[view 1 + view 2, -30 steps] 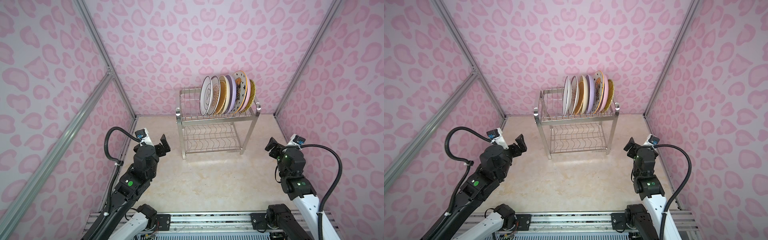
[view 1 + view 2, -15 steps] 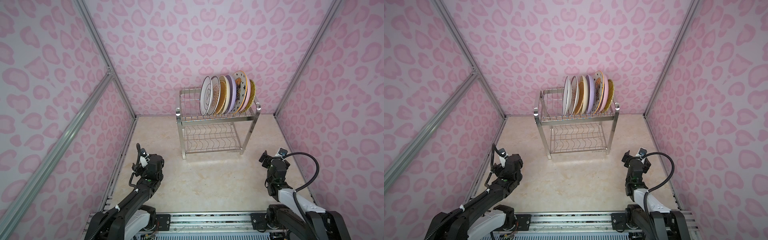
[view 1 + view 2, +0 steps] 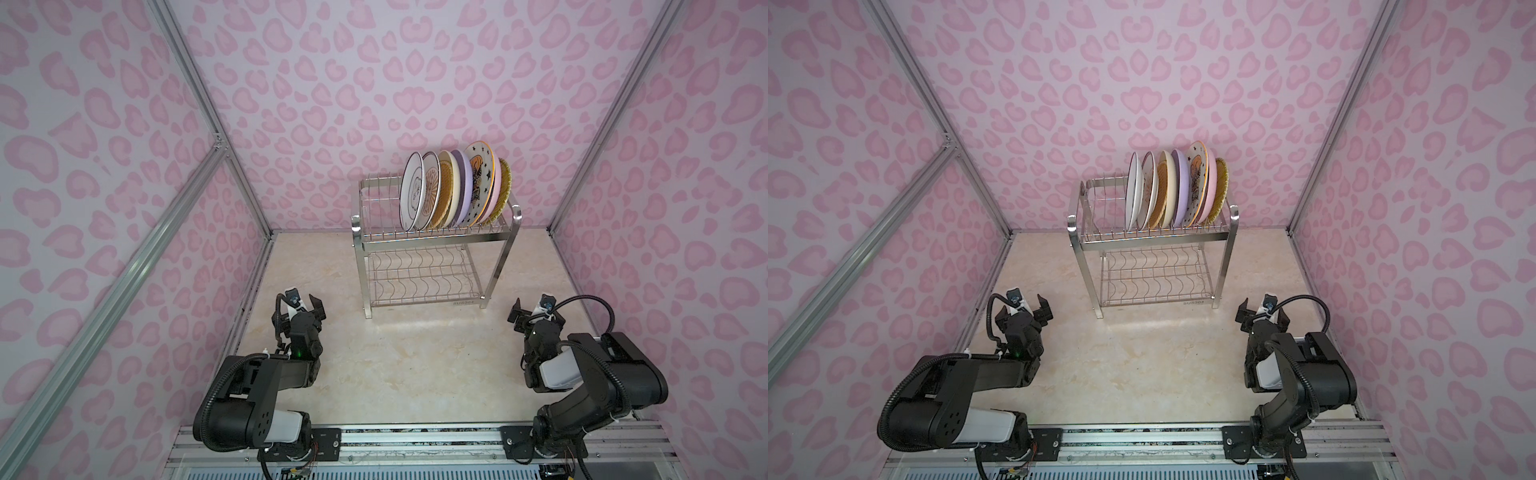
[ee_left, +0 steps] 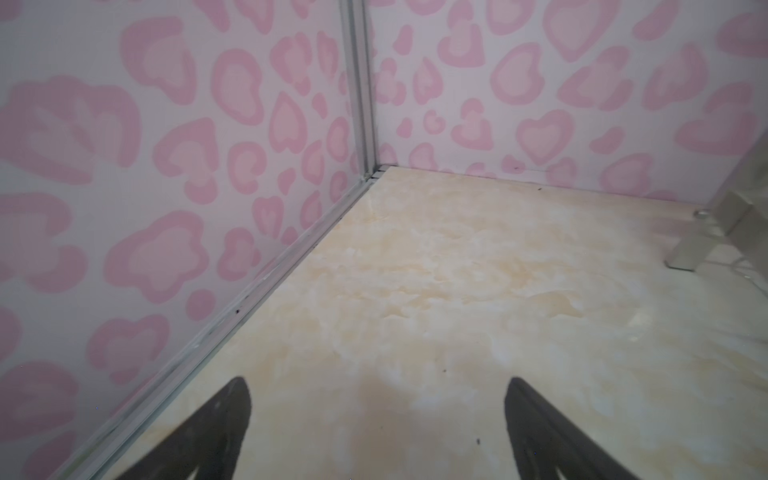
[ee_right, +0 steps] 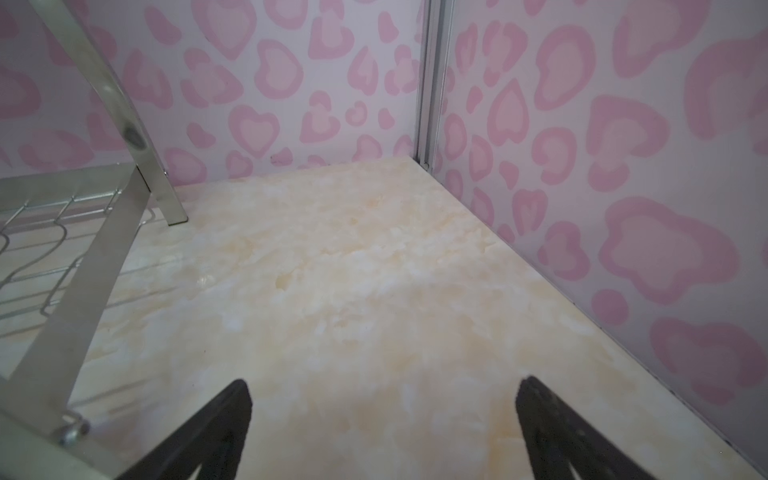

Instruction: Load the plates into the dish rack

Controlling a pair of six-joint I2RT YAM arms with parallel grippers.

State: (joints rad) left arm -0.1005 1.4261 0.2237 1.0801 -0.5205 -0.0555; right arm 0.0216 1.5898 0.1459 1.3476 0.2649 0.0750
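Observation:
The steel two-tier dish rack stands at the back of the table. Several plates stand upright in its top tier: a white dark-rimmed printed one at the left end, then cream, lilac, star-patterned, pink, and a wicker one at the right end. My left gripper sits low over the table at front left, open with nothing in it. My right gripper is at front right, also open with nothing in it. Both are well short of the rack.
Pink heart-patterned walls close in the left, back and right sides. A beige marbled tabletop lies between the arms and the rack. An aluminium rail runs along the front. A rack leg stands close beside my right gripper, and another rack leg is further off.
Both arms have folded back and dropped low toward the front rail, pulling the grippers away from the rack. Both grippers stayed open. The plates have not moved.

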